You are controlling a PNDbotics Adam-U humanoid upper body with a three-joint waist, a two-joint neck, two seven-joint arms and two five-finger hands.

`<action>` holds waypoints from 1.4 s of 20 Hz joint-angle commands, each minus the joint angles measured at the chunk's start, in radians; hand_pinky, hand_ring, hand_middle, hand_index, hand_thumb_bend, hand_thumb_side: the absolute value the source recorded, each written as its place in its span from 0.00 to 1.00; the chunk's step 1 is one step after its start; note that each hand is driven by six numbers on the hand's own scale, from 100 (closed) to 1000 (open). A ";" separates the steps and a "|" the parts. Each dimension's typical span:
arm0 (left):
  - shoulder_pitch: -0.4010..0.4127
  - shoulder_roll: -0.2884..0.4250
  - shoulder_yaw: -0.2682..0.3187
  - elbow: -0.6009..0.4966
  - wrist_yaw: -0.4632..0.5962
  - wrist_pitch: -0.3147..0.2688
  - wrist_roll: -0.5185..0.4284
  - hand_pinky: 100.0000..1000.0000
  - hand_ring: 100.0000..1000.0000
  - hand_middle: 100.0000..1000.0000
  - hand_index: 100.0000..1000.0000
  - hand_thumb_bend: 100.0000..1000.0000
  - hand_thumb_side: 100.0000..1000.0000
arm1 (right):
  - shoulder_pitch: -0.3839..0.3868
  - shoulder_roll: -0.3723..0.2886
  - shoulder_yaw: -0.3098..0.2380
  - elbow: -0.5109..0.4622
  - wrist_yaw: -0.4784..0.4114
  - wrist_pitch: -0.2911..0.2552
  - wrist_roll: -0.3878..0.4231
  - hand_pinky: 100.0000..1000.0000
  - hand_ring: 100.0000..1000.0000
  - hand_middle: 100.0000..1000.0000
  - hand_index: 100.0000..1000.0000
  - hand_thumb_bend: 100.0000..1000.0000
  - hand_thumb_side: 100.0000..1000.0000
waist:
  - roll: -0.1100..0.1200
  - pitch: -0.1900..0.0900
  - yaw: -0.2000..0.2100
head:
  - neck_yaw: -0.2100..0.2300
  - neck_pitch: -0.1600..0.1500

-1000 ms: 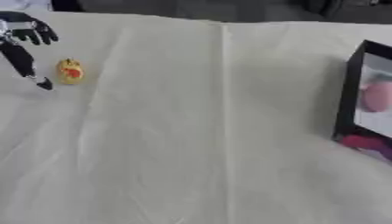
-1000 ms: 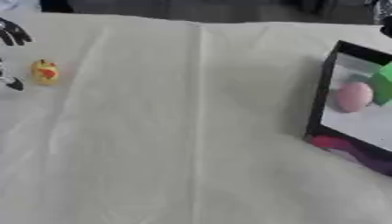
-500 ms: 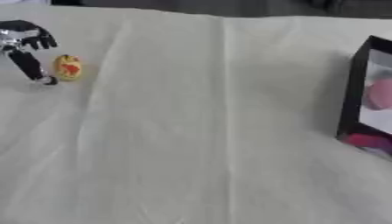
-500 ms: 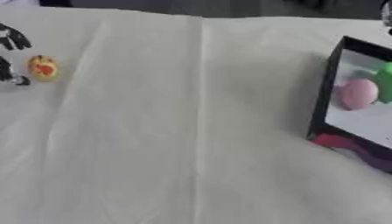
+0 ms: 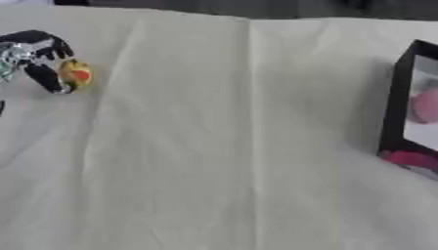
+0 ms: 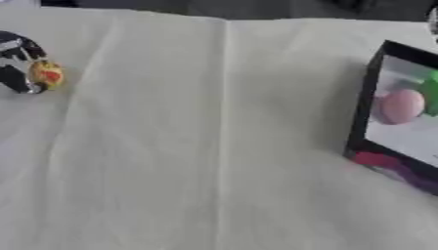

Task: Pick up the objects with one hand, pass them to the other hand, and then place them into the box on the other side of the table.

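A small yellow object with a red mark [image 5: 76, 74] lies on the white cloth at the far left. My left hand [image 5: 36, 53] is against its left side. The fingers [image 5: 51, 41] curl over the top of the object, and a black digit [image 5: 47, 79] presses against it from the left. The black open-topped box [image 6: 369, 102] stands at the right edge with a pink ball [image 6: 400, 106] and something green [image 6: 430, 90] inside. A silvery sliver [image 6: 433, 19] at the top right edge may be my right hand; its fingers are hidden.
The white cloth [image 5: 239, 146] covers the whole table, with a fold line running down its middle. A magenta strip [image 5: 412, 158] lies along the box's near edge. The table's dark far edge runs along the top.
My left hand's fingers have curled in from a straighter pose and closed against the yellow object. The whole picture has shifted a little, so the camera has moved.
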 commanded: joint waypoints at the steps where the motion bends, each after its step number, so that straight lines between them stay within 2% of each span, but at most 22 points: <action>1: -0.017 0.009 0.010 -0.001 0.022 0.001 0.025 0.82 0.73 0.65 0.65 0.08 0.00 | -0.015 -0.019 -0.006 -0.009 -0.007 -0.001 0.006 0.80 0.66 0.64 0.80 0.15 0.20 | 0.000 -0.019 -0.003 | 0.002 -0.013; 4: -0.028 0.009 0.004 -0.007 0.039 0.003 0.025 0.77 0.66 0.57 0.56 0.12 0.00 | -0.009 -0.020 -0.006 -0.008 -0.007 -0.001 0.005 0.80 0.66 0.64 0.80 0.15 0.20 | -0.001 -0.025 0.001 | -0.007 -0.004; 9: -0.046 0.026 -0.012 -0.068 0.074 0.006 -0.005 0.71 0.57 0.50 0.52 0.12 0.00 | -0.001 -0.023 -0.010 -0.006 -0.006 -0.002 0.002 0.80 0.66 0.64 0.80 0.15 0.20 | 0.000 -0.042 0.015 | -0.022 0.013; 13: -0.041 0.038 -0.031 -0.161 0.143 0.006 -0.007 0.68 0.54 0.47 0.50 0.07 0.00 | -0.004 -0.021 -0.007 -0.008 -0.003 -0.002 0.004 0.80 0.66 0.64 0.80 0.16 0.19 | 0.002 -0.061 0.027 | -0.044 0.029; 17: -0.008 0.055 -0.068 -0.299 0.246 0.020 0.023 0.65 0.51 0.45 0.49 0.02 0.00 | -0.031 -0.012 0.007 -0.018 0.006 0.001 0.020 0.79 0.66 0.64 0.80 0.17 0.18 | 0.001 -0.077 0.037 | -0.071 0.042; 22: 0.076 0.053 -0.109 -0.498 0.326 0.053 0.105 0.63 0.48 0.44 0.49 0.00 0.00 | -0.109 0.020 0.052 -0.049 0.033 0.017 0.088 0.81 0.67 0.66 0.81 0.19 0.18 | -0.001 -0.097 0.051 | -0.126 0.059; 28: 0.189 -0.039 -0.127 -0.716 0.289 0.082 0.334 0.60 0.45 0.43 0.49 0.00 0.00 | -0.261 0.132 0.153 -0.056 0.103 0.062 0.253 0.81 0.68 0.70 0.84 0.22 0.19 | -0.005 -0.109 0.061 | -0.168 0.062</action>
